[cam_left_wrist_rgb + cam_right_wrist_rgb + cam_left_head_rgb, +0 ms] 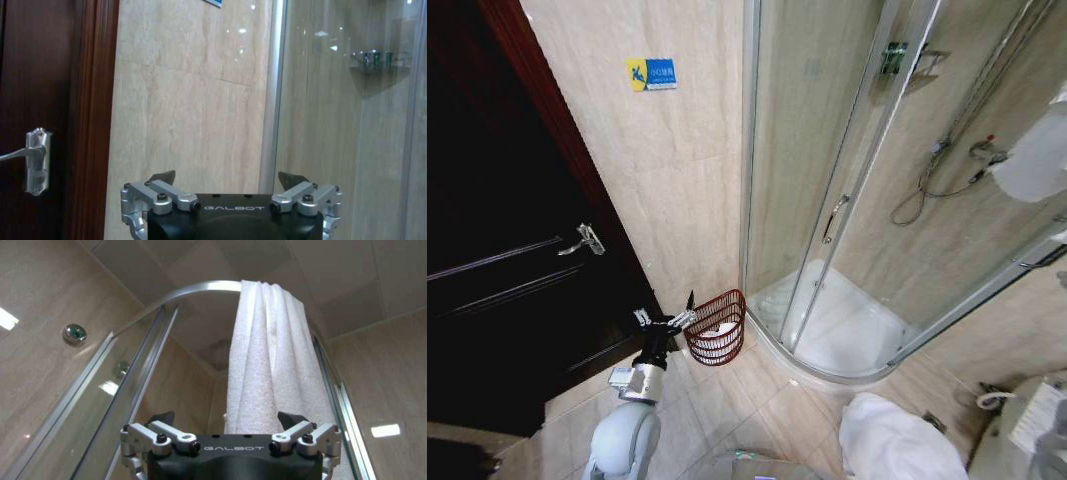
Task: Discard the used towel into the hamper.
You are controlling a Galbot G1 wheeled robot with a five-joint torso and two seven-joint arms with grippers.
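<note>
White terry towel [267,360] hangs over top rail of curved glass shower enclosure [827,200], draped just ahead of right claw [228,421]; claw wide open, holds nothing. Small round dark red-brown wire hamper [718,328] on floor by wall, white cloth inside. Left claw [667,322] open, empty, just beside hamper rim.

Risks: towel snags on rail w/ pull; partial pinch, cloth slips; left claw knocks hamper over.

Beige tile floor [727,400], glossy, prob. slippery. Dark wood door [497,250] to left.

The beige tiled floor [757,400] fills the lower middle of the frame. On it stands the hamper [717,327], centre-left, against the wall, white cloth inside. A white bundle [897,440] lies at the lower right.
</note>
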